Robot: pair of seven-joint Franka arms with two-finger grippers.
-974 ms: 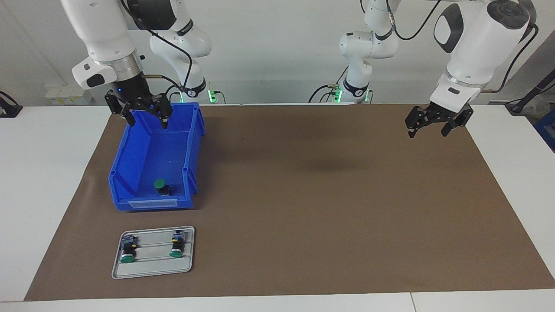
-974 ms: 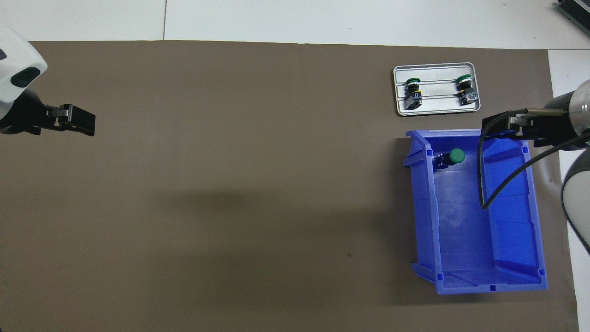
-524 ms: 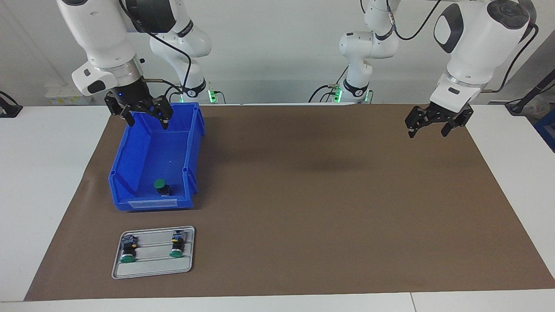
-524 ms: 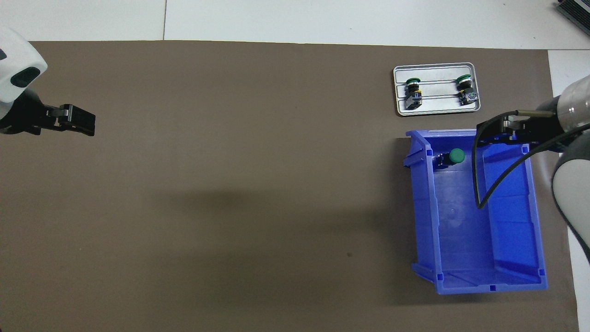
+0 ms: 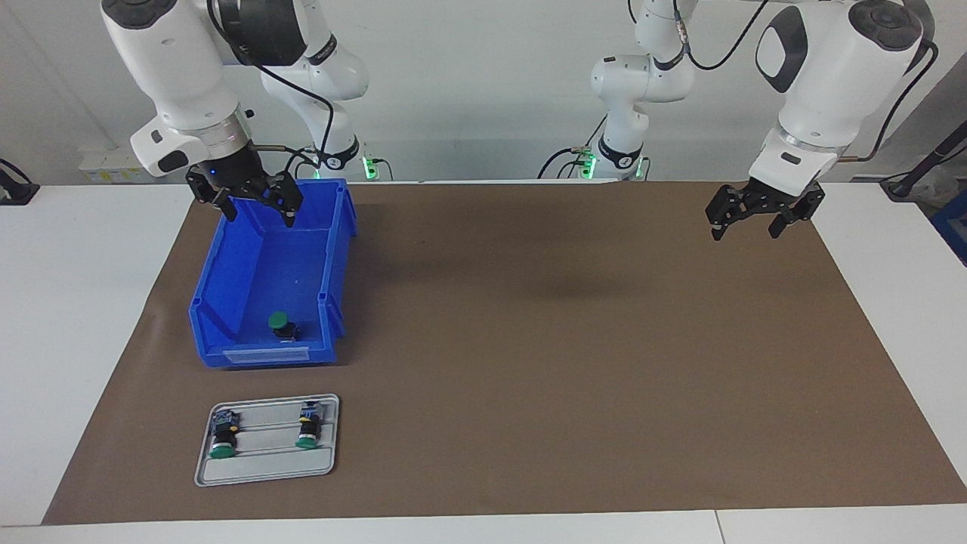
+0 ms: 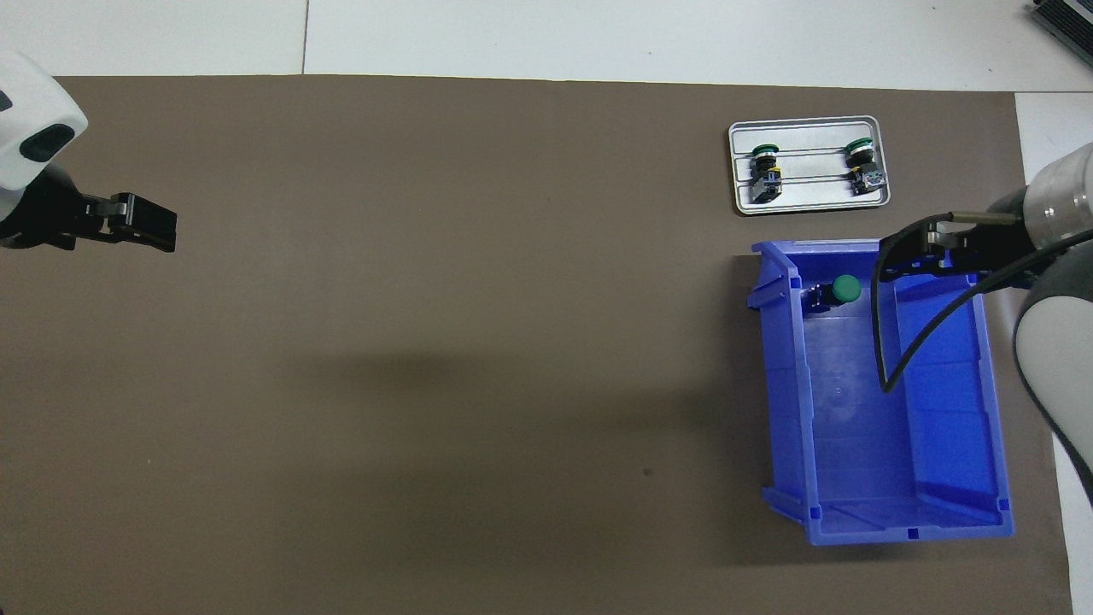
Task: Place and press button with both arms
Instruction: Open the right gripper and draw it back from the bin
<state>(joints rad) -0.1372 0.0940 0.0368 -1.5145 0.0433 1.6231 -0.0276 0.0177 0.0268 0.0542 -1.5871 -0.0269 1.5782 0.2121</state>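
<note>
Fingers on the right gripper (image 5: 257, 204) are spread apart w/ nothing between them, hanging over the bin's (image 5: 227, 283) end farthest from the robots. Left gripper (image 5: 755, 219) also has its fingers parted and empty, waiting over the mat (image 5: 574, 340) at the left arm's end of the table.

Button (image 5: 280, 323) sits inside the blue bin, at the end farthest from the robots, green cap up-ish, close to the end wall. Two more buttons (image 5: 222, 438) (image 5: 307, 431) lie on the grey tray (image 5: 264, 472), just farther out from the bin.

Step in hand, I'd say: right arm goes for the button. To do it well: drop almost straight down, fingers straddling the black body below the cap, not the cap itself. Watch the end wall, little room there. Close gently; the thing could tip or skid.
</note>
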